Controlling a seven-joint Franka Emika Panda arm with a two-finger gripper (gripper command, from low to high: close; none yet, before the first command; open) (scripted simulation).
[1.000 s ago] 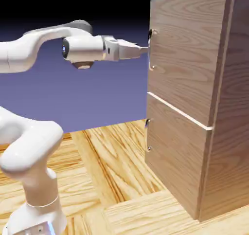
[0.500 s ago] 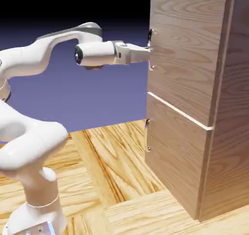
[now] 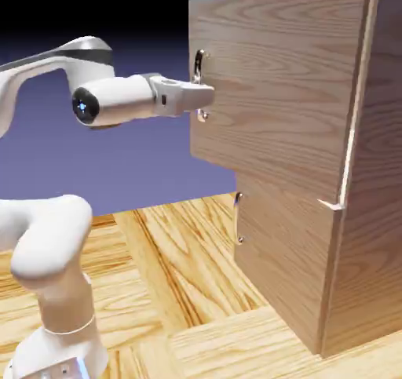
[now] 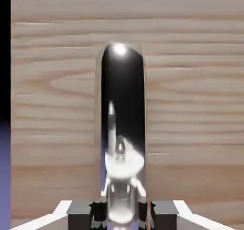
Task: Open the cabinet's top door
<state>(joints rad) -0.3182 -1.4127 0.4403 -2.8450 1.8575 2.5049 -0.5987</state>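
White arm (image 3: pixel 118 100) reaching right, wrist level, end effector (image 3: pixel 206 97) closed

In the exterior view, the fingertips' contact with the upper handle (image 3: pixel 199 63) is too small to make out, and the arm (image 3: pixel 47 71) and robot base (image 3: pixel 59 350) are cut off by the picture's edges.

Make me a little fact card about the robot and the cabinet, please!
robot fingers: closed on the top door's handle
top door: partly open, swung out from the cabinet
hinge side: the exterior view's right
bottom door: shut
bottom handle: shiny metal, nobody touching it
door color: light brown wood grain
floor: yellowish wood pattern
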